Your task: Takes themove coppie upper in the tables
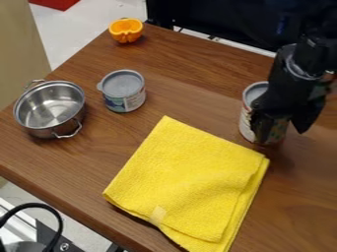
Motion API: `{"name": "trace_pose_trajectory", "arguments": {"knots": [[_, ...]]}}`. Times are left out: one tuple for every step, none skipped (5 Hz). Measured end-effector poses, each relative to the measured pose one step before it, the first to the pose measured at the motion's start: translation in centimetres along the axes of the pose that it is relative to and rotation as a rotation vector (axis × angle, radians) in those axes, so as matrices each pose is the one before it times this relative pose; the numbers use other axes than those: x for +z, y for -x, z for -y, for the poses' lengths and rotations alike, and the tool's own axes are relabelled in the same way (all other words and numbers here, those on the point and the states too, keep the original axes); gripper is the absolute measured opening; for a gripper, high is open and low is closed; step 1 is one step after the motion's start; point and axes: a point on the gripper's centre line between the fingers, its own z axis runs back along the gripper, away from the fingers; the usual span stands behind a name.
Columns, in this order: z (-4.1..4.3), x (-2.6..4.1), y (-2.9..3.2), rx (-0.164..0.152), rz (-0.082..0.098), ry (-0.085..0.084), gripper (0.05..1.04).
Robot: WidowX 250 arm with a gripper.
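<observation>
Counter (197,91): brown wood-grain, carries everything.
Yellow folded cloth (187,184): lies towards the near edge. Snag risk if something gets dragged low across it.
Black two-finger tool (282,136): fingers apart, down at the tall can, right part of counter. Not clamped on anything, as I read it.
Round steel pot (49,107) with wire handles: by the left edge. A wide swing that way could hook a handle.
Tall metal can (247,120) with printed label: right part of counter, partly behind the tool. Task wording is garbled; I take this as the target, unconfirmed. One finger overlaps its front, so if the pair isn't straddling it, closing shoves or tips it. Off-centre grip: it twists or slips on lift.
Short metal can (123,93) with blue-green label: just beside the pot. Low sideways carry could knock it.
Orange half (125,30): far-left corner, easily pushed off.
</observation>
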Motion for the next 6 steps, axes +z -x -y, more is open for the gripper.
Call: {"name": "trace_pose_trajectory", "arguments": {"knots": [[-0.56, -0.234, -1.348, -0.0209, 0.0036, -0.0137, 0.997], [-0.254, -0.11, -1.748, -0.0319, -0.0027, -0.0014, 0.996], [-0.289, -0.509, -1.289, -0.0344, 0.0325, -0.02, 0.996], [-0.35, -0.436, -1.651, 0.0016, 0.0188, -0.013, 0.996], [-0.645, -0.174, -1.373, 0.0078, -0.0021, -0.001, 0.996], [-0.658, -0.129, -1.694, 0.0072, -0.0186, -0.0001, 0.997]]}}
